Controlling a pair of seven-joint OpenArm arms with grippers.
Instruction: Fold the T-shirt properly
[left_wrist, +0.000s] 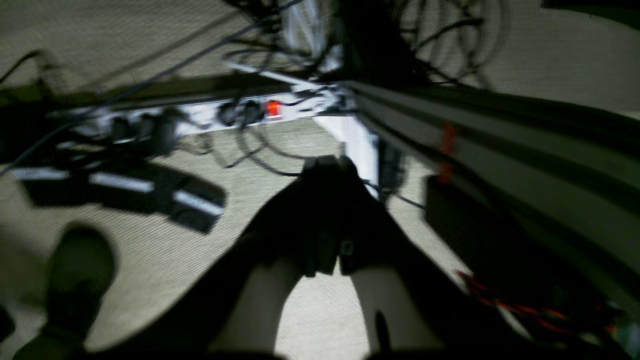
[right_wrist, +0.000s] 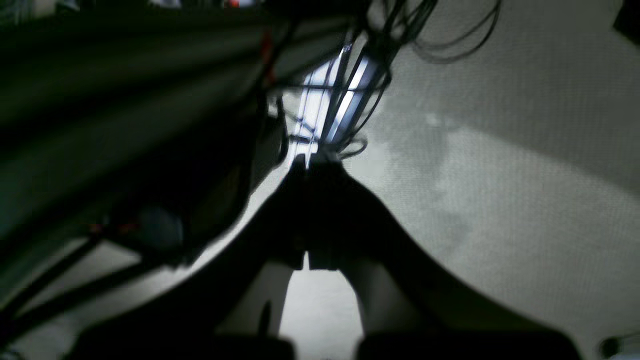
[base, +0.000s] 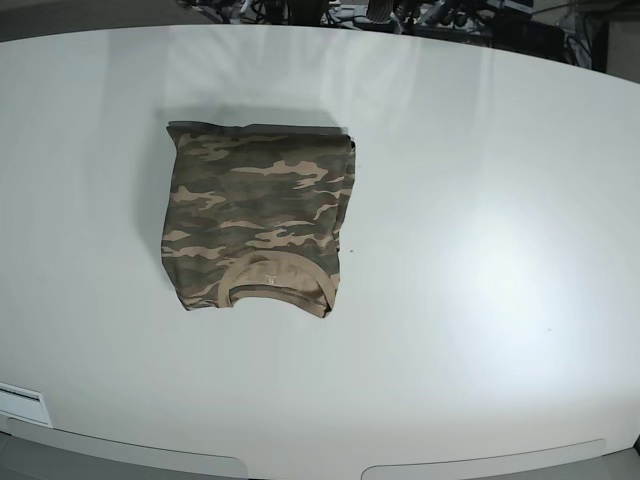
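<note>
Lying folded into a compact rectangle on the white table (base: 480, 250), left of centre in the base view: the T-shirt (base: 258, 215), tan collar toward the near edge.

Blurred and dim in both wrist views; left gripper (left_wrist: 327, 167) and right gripper (right_wrist: 312, 162) seen as dark silhouettes, jaws pressed together on nothing, apparently hanging beside the table edge over floor, cables and a power strip (left_wrist: 200, 117). Neither gripper visible in the base view, so well apart from the shirt.
</note>
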